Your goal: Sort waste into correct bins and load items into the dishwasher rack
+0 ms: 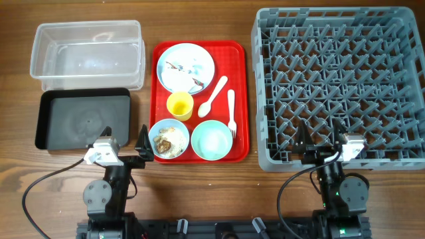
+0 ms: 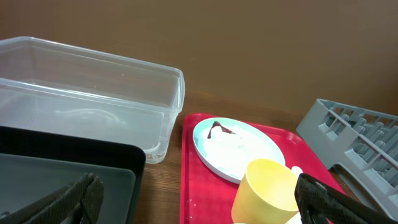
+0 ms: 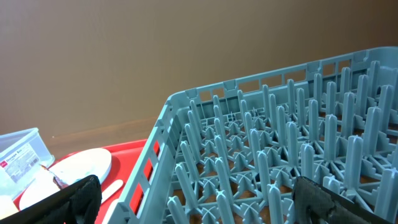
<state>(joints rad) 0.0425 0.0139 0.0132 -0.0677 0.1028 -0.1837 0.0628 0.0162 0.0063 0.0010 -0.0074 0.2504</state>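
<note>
Left gripper [image 1: 125,141] and right gripper [image 1: 323,143] sit at the six o'clock edge of the bench [image 1: 199,192], jaws wide apart and empty. Just beyond, the red tray [image 1: 240,86] carries a blue bowl [image 1: 157,127] of food scraps [image 1: 166,141], mint bowl [image 1: 212,139], yellow cup [image 1: 179,105], spoon [image 1: 212,97], fork [image 1: 231,109] and plate [image 1: 185,66]. Rack [image 1: 339,79] at three o'clock; black tray [image 1: 83,119] at nine, clear tub [image 1: 86,56] at ten, its sticker [image 3: 18,160] too small to read

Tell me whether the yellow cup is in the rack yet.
No, the cup stands on the red tray, beside the rack, not in it.
</note>
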